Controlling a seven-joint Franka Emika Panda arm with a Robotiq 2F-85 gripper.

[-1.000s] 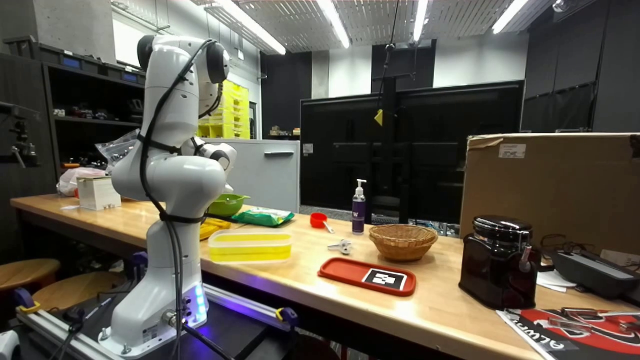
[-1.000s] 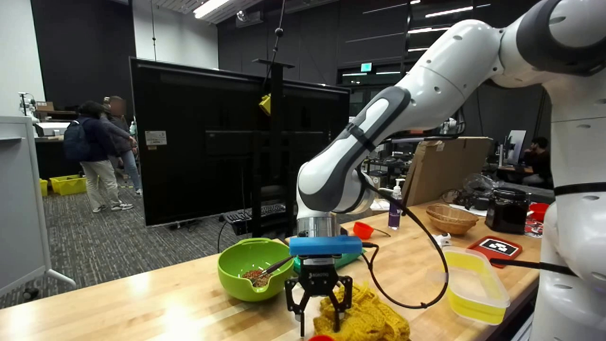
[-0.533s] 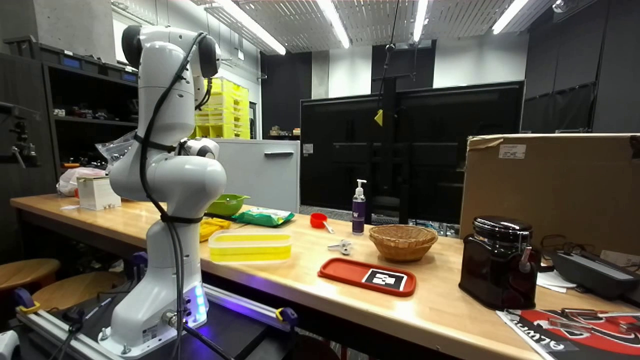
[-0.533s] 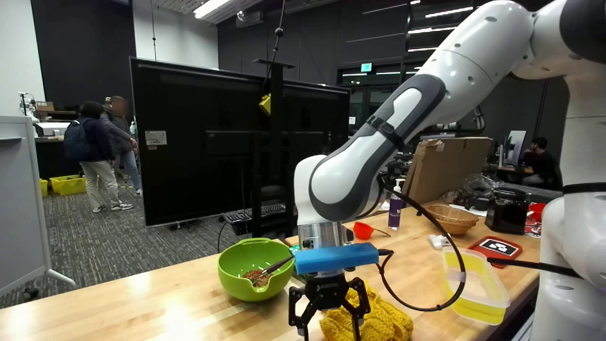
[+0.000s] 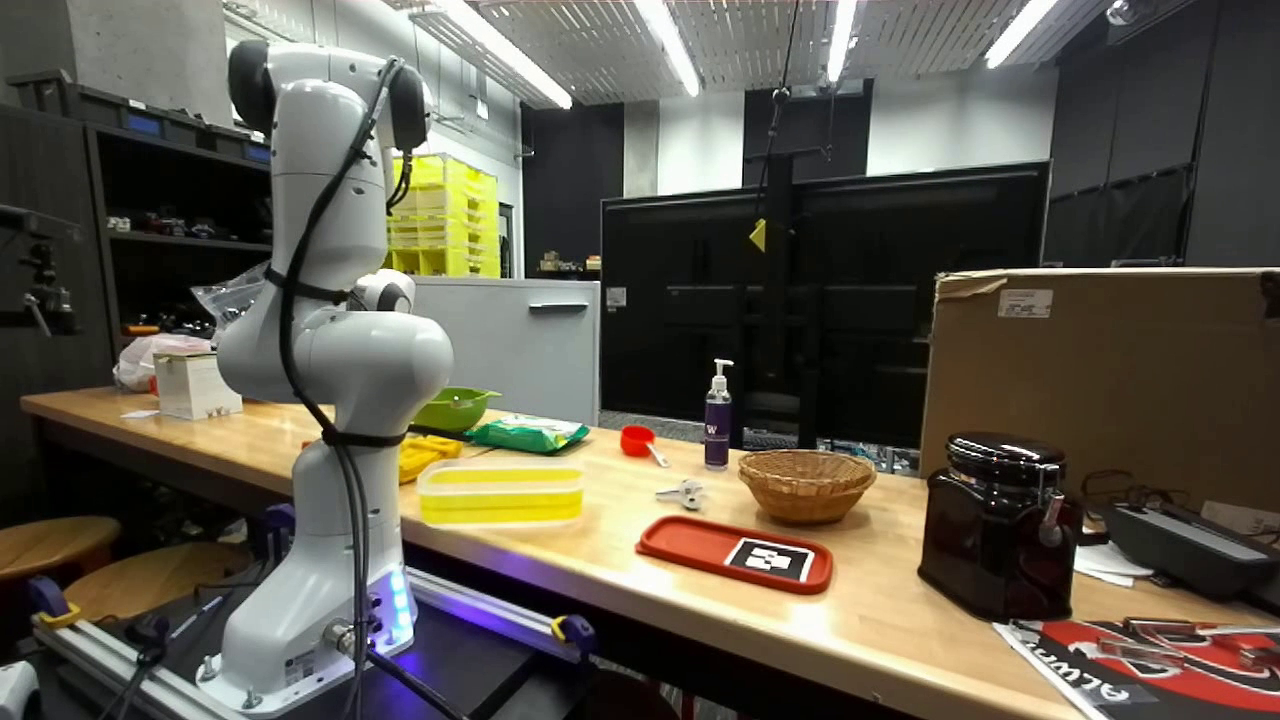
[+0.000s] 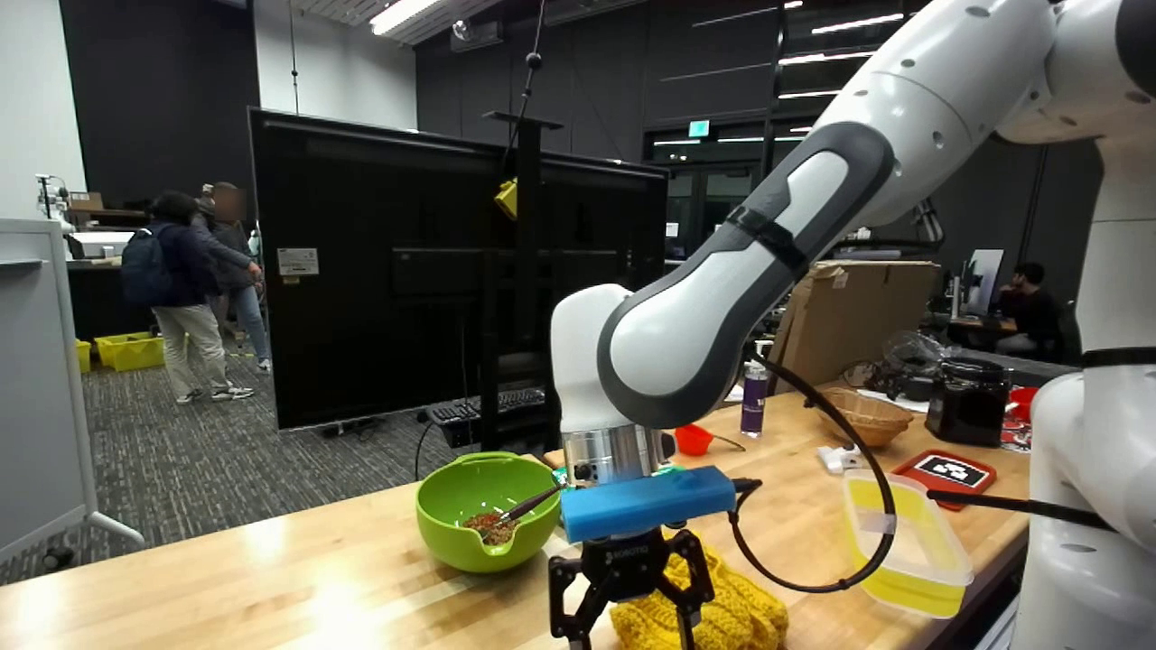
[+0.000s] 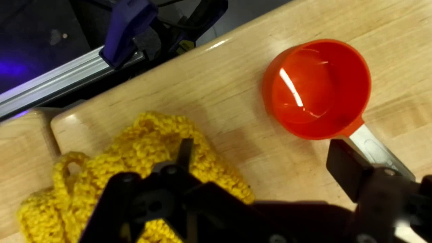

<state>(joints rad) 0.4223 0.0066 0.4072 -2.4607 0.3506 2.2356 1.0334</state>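
Observation:
My gripper (image 7: 265, 162) stands open, its fingers wide apart with bare wood between them. A red measuring cup (image 7: 319, 89) with a pale handle (image 7: 379, 148) rests upright on the table in the wrist view. One of my fingers (image 7: 349, 168) overlaps the handle there; whether they touch I cannot tell. The other finger appears over a crumpled yellow knitted cloth (image 7: 135, 158). In an exterior view the gripper (image 6: 632, 639) is beside that cloth (image 6: 722, 605), its fingertips close to the frame's lower edge. Behind it sits a green bowl (image 6: 452, 524) holding reddish-brown bits and a dark-handled utensil (image 6: 533, 501).
A yellow plastic container (image 6: 912, 542), a second red scoop (image 5: 636, 441), a pump bottle (image 5: 717, 420), a wicker basket (image 5: 805, 485), a red tray (image 5: 690, 545) and a dark jar (image 5: 1000, 530) occupy the table. The table edge (image 7: 216, 47) borders a purple clamp (image 7: 126, 30).
The gripper has moved lower in the exterior view and tilted, with its jaws spread wider. The forearm has swung right. A bit of red near the fingers there is out of sight now.

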